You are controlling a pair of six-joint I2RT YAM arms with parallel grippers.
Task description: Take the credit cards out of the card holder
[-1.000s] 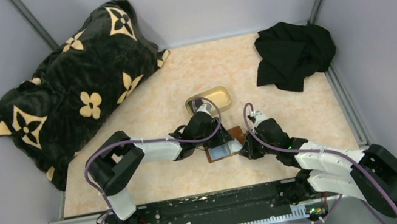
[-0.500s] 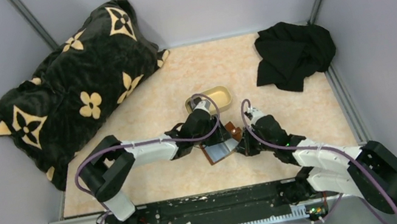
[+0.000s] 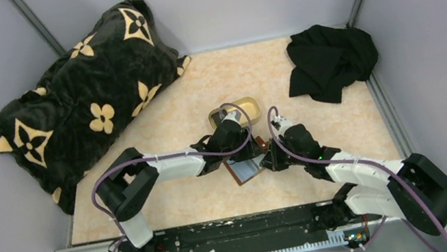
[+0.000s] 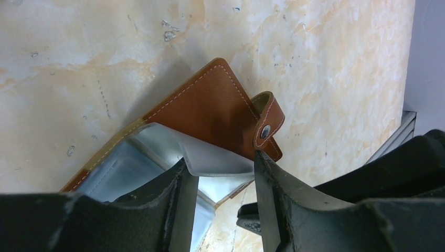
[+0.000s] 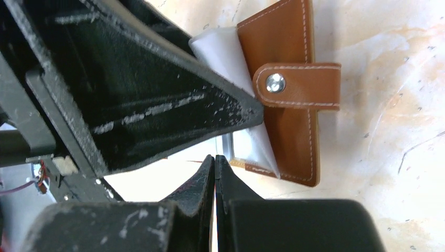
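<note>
1. At the counter's centre, the left arm reaches in from about 8 o'clock. Its forearm is low and nearly level, and the wrist is bent so the left gripper comes down on the card holder from the 11 o'clock side. That pose suggests it is there to pin the holder and work its inside.
2. The right arm stretches in long and low from 4 o'clock. The right gripper sits at the holder's 3 o'clock edge, nose to nose with the left one. It is probably there to keep the holder from sliding, or to pick at that edge.
3. The card holder lies opened on the counter, just at 6 o'clock of the tan tray and between the two grippers. One brown panel faces up and the pale lining shows.
4. The left fingers stand a moderate gap apart, with a pale leaf arching up across that gap. No clamp on it can be made out. It is a clear plastic sleeve, not a card.
5. The right fingers are pressed tip to tip just beside the holder's stitched edge. Whether anything thin sits between them cannot be told.
6. The snap strap lies folded over the brown panel. No credit cards show clear of the holder, so the removal looks unfinished.
</note>
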